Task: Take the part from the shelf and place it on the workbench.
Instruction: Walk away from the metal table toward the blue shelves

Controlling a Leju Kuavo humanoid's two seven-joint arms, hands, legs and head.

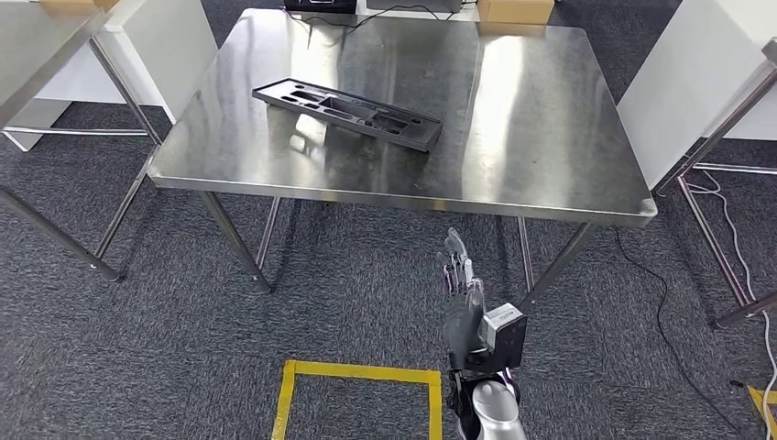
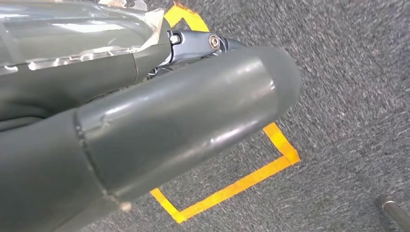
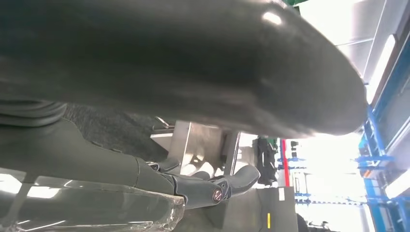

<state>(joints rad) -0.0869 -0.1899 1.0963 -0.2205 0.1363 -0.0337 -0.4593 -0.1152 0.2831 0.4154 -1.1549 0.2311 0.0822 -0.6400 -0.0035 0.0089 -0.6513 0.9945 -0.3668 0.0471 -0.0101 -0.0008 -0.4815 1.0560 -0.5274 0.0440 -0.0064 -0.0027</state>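
Part (image 1: 348, 112), a long black tray with cutouts, lies flat on the steel workbench (image 1: 541, 137), left of centre, angled, no hand touching it. Right hand (image 1: 463, 293) raised in front of the bench's near edge, below it, over the carpet (image 1: 137, 348); fingers straight and apart, holding nothing. Left hand (image 2: 145, 130) hangs over the carpet by a yellow tape square (image 2: 232, 186); thumb fills the wrist view, finger state cannot tell. Tape square (image 1: 357, 399) on the floor left of the right arm
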